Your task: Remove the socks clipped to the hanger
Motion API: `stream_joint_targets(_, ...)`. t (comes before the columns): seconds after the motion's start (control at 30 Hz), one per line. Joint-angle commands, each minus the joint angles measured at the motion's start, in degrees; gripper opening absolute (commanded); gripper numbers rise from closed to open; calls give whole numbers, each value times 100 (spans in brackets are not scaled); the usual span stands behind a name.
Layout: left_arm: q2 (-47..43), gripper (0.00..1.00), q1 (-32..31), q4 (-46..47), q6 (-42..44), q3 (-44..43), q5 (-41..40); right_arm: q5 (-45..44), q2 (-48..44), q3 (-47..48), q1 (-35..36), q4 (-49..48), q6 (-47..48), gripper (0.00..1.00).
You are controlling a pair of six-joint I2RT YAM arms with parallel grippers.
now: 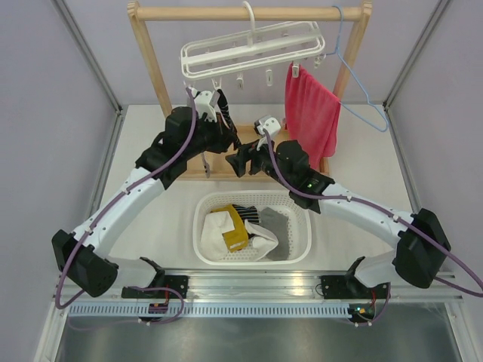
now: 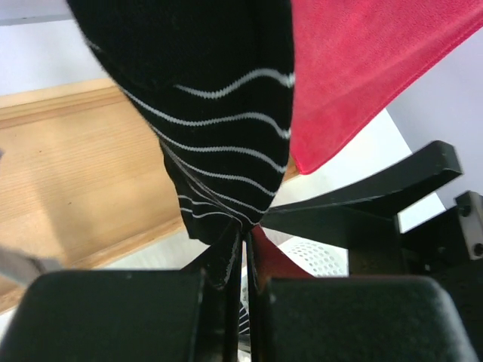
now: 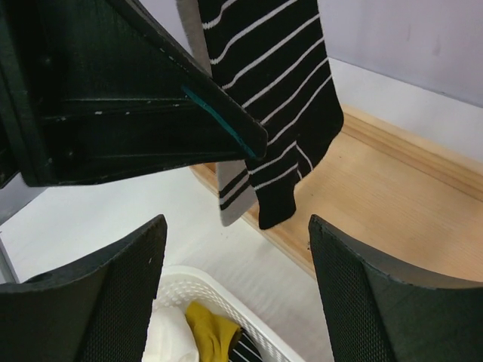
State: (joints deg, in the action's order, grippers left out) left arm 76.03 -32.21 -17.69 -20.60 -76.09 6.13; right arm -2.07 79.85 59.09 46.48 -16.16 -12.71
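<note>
Pale lilac panels are enclosing a white table [image 1: 362,151], and a wooden rack [image 1: 155,68] is standing at its far side. The white clip hanger [image 1: 253,49] is hanging from the rack's rail. A red towel [image 1: 313,113] is dangling from a clip at its right end, and a blue wire hanger [image 1: 355,75] is hanging just beside that.

A white basket [image 1: 204,226] is sitting between the arms and holding a white sock [image 1: 215,230], a mustard sock [image 1: 235,226], a grey sock [image 1: 278,226] and a striped one, so most of the task is judged done. The hanger's other visible clips are dangling bare.

The left gripper [image 2: 243,256] is pinching the black-and-white striped sock [image 2: 219,113], jaws pressed together on its fabric, just below the hanger. Whether a clip is gripping its top cannot be told. The right gripper [image 3: 238,226] is waiting with jaws spread, holding nothing, near the sock's free end.

Left, by this judgement: getting this sock into the basket.
</note>
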Motion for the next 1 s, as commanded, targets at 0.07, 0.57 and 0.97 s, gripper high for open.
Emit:
stream_joint_targets(0.07, -238, 2, 13, 29, -225, -28, 257, -408, 381, 594, 107, -19, 251, 78)
stream_joint_targets(0.57, -282, 2, 13, 20, -295, 33, 354, -1638, 637, 332, 300, -932, 576, 4)
stream_joint_targets(0.97, -720, 100, 30, -348, 29, -46, -506, -1841, 575, 173, 371, -897, 568, 1)
